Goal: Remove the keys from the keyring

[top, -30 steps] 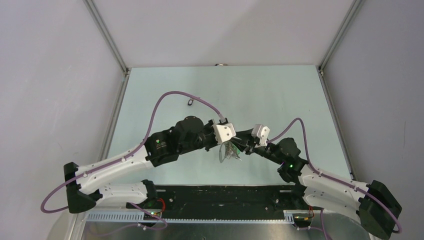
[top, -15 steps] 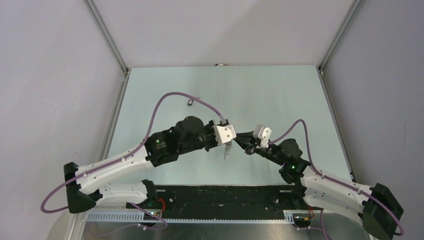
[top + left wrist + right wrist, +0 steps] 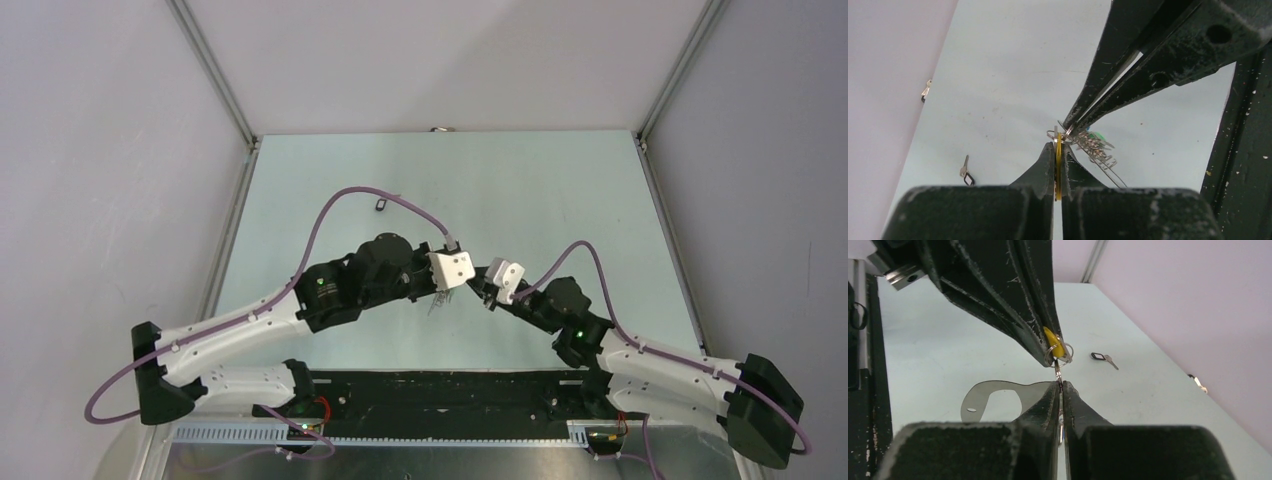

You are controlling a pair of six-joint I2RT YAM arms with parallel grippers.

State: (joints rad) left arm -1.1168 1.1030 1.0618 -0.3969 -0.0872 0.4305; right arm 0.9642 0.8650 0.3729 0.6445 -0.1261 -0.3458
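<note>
The left jaws are pinching the yellow key head [image 3: 1058,165] edge-on, pressed tight on it above the worktop [image 3: 540,190]. Just beside that yellow head, the right jaws are squeezing a small silver ring [image 3: 1058,371] hanging from it. The keyring [image 3: 1003,385] and remaining keys [image 3: 1094,146] are dangling close below the yellow head. A black-headed key [image 3: 381,206] is lying well beyond it.

Shiny metal keys [image 3: 1095,147], matt table [image 3: 998,75]

White-and-black arms [image 3: 230,325], purple cables [image 3: 352,191] (small green lights [image 3: 578,333]), scuffed black jaws.
</note>
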